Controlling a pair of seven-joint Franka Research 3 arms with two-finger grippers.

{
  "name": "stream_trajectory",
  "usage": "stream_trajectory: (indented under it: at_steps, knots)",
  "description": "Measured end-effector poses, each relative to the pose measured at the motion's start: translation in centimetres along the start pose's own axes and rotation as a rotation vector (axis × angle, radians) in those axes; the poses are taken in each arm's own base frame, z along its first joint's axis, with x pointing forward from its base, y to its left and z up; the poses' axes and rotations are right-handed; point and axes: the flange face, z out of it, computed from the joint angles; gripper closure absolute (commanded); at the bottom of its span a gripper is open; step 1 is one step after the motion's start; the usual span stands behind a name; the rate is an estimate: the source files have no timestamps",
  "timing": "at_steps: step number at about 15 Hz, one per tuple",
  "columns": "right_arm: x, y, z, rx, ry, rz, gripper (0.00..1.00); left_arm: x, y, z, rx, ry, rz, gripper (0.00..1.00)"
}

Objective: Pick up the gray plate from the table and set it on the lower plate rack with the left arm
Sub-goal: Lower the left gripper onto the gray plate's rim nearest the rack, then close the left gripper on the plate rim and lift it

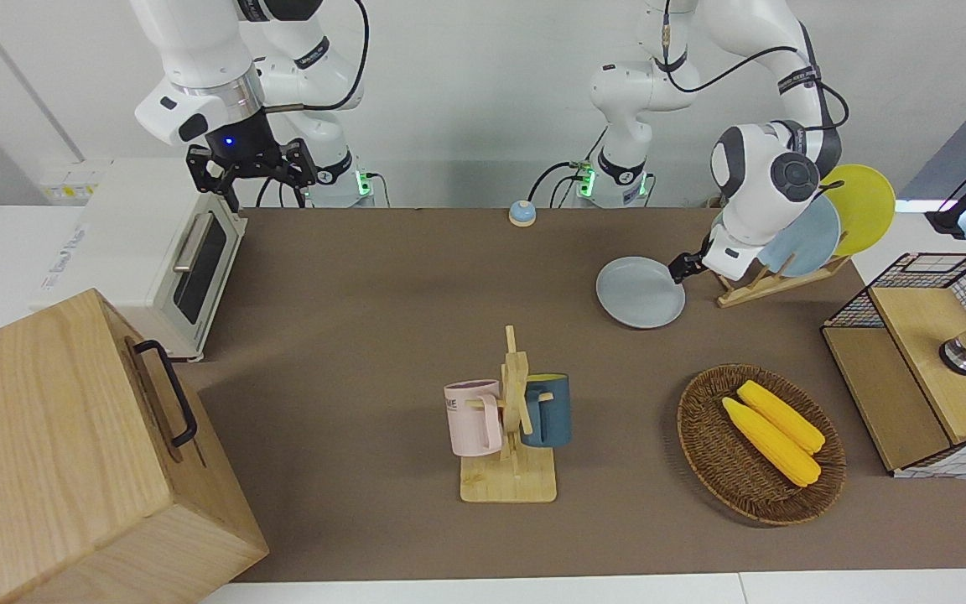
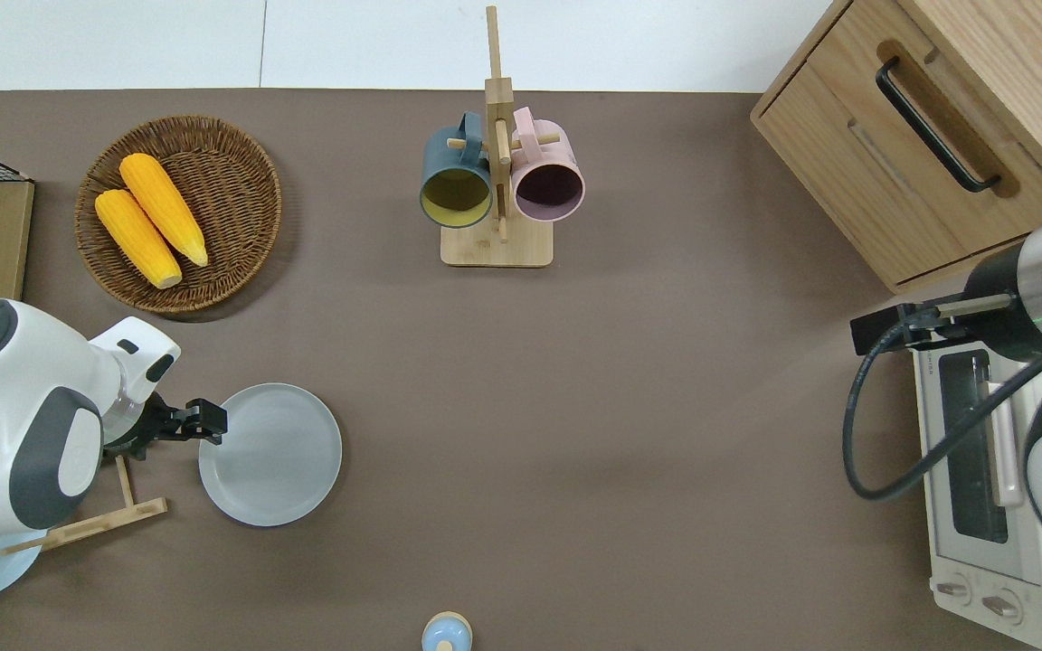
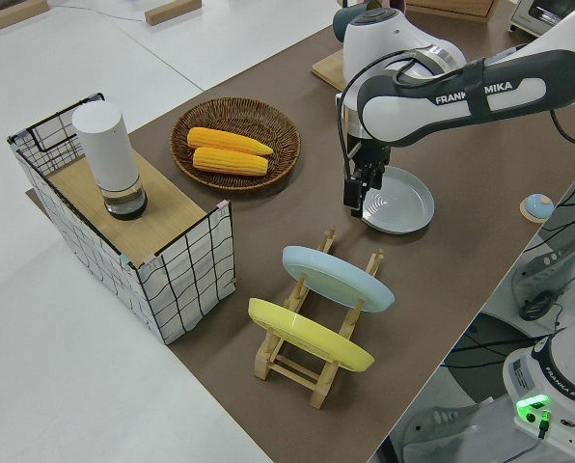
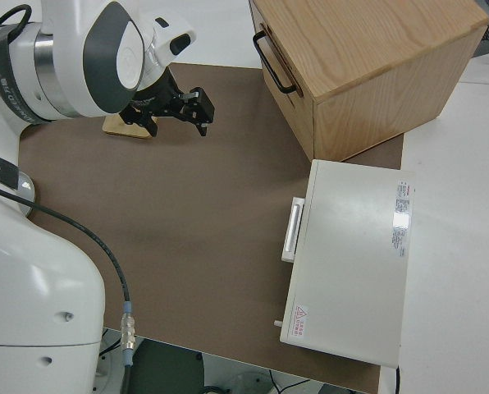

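table (image 1: 382, 302): long brown top with white edges; it carries all things named below.
wooden cabinet (image 1: 72, 453): on the corner at the right arm's end, at the edge far from the robots.
toaster oven (image 1: 164, 260): at the right arm's end, nearer to the robots than the wooden cabinet.
right gripper (image 1: 250, 172): the arm is parked; the fingers stand spread with nothing between them.
left gripper (image 2: 200, 421): low at the rim of the gray plate, on the side toward the left arm's end of the table; I cannot tell whether the fingers are spread or pinch the rim.
wicker basket (image 2: 241, 154): toward the left arm's end, near the edge far from the robots; two yellow corn cobs lie in it.
lower plate rack (image 3: 312, 333): near the edge at the robots, at the left arm's end; a light blue plate (image 3: 338, 278) and a yellow plate (image 3: 307, 336) lean in it.
gray plate (image 2: 272, 457): flat on the table, just beside the lower plate rack, toward the middle of the table.
mug stand (image 1: 512, 436): near the middle of the far edge, with a pink and a dark blue mug.
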Motion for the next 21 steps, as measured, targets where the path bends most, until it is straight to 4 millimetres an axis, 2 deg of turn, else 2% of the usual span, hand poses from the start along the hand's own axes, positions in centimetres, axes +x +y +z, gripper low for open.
stream_trajectory:
  at_steps: [6,10,11,14,15,16,21]
  knots:
    - [0.0,0.0,0.0,0.0,0.0,0.0,0.017,0.5,0.2,3.8,0.012,-0.076,-0.046,0.01]
    - [0.0,0.0,0.0,0.0,0.0,0.0,0.017,0.3,0.4,5.4,0.017,-0.11,-0.045,0.04]
    - [0.0,0.0,0.0,0.0,0.0,0.0,0.017,0.2,0.4,5.6,0.013,-0.116,-0.048,0.13]
    - [0.0,0.0,0.0,0.0,0.0,0.0,0.017,0.0,0.6,6.2,-0.016,-0.135,-0.067,0.77]
    - [0.0,0.0,0.0,0.0,0.0,0.0,0.017,0.0,0.7,6.3,-0.018,-0.138,-0.076,0.91]
    - [0.0,0.0,0.0,0.0,0.0,0.0,0.017,0.0,0.7,6.3,-0.021,-0.138,-0.087,0.99]
    - [0.0,0.0,0.0,0.0,0.0,0.0,0.017,-0.1,0.7,6.0,-0.03,-0.137,-0.105,1.0]
